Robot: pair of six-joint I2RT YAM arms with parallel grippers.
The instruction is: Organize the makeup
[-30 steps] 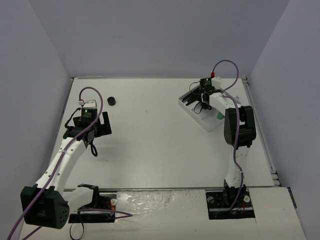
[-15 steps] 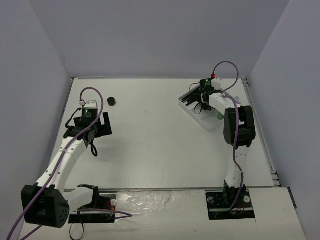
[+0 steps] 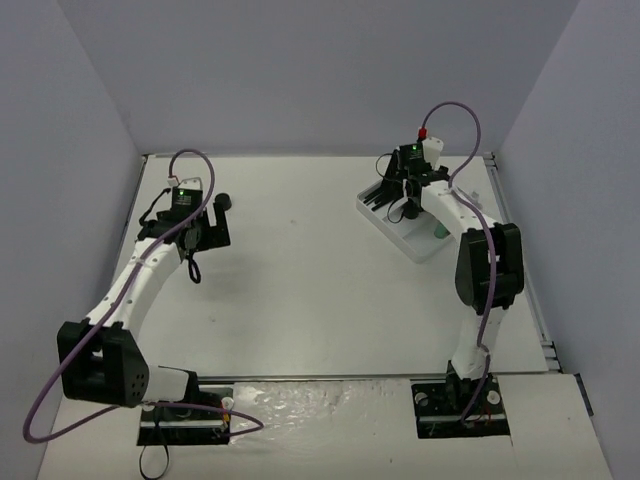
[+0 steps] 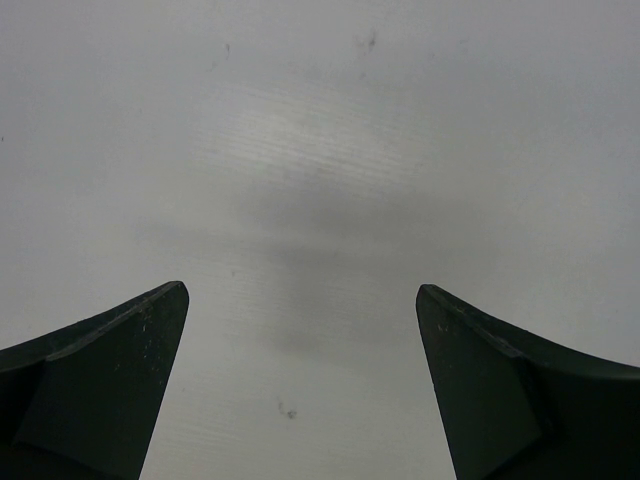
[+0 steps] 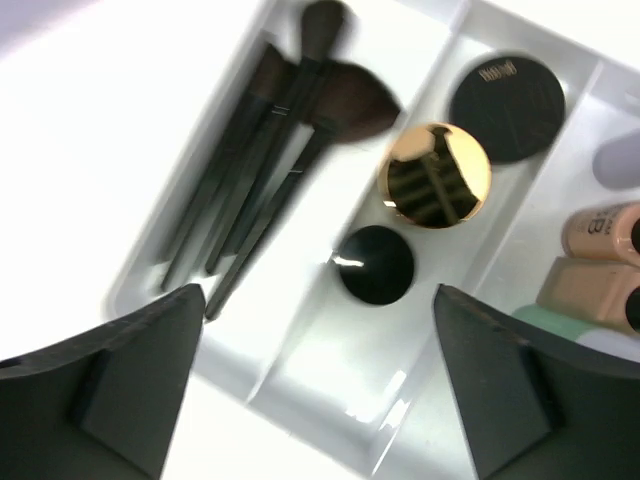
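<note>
In the right wrist view my right gripper point(image 5: 320, 385) hangs open over the white tray point(image 5: 330, 405), holding nothing. A small black pot point(image 5: 375, 265) lies free in the tray's middle compartment, with a gold-topped jar point(image 5: 437, 175) and a larger black pot point(image 5: 507, 107) beyond it. Several thin black brushes point(image 5: 270, 150) fill the left compartment. Tan bottles point(image 5: 600, 235) and a green bottle point(image 5: 560, 325) lie at the right. Another black pot point(image 3: 223, 201) stands on the table at the far left, right beside my left gripper point(image 3: 210, 230). That gripper point(image 4: 300, 390) is open over bare table.
The tray point(image 3: 428, 247) sits at the far right of the table, under the right arm. Grey walls close in the table on the left, the back and the right. A raised rail point(image 3: 520, 265) runs along the right edge.
My right gripper has opened wide and let go of the small black pot in the tray. The left arm has moved farther up the table, to just beside the lone black pot.
</note>
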